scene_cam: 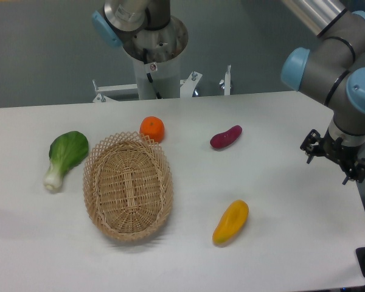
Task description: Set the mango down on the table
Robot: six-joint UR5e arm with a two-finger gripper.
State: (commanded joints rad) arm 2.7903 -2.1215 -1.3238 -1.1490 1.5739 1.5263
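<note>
My gripper (335, 160) hangs spread and empty; the mango (230, 222) lies on the table (280, 194), well apart to my side, so I judge only a clean retreat remains.

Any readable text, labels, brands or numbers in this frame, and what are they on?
No text can be read.
A small sticker sits on the robot base column; it is too small and blurred to read.
The mango, wicker basket, table and gripper show no markings.
</note>
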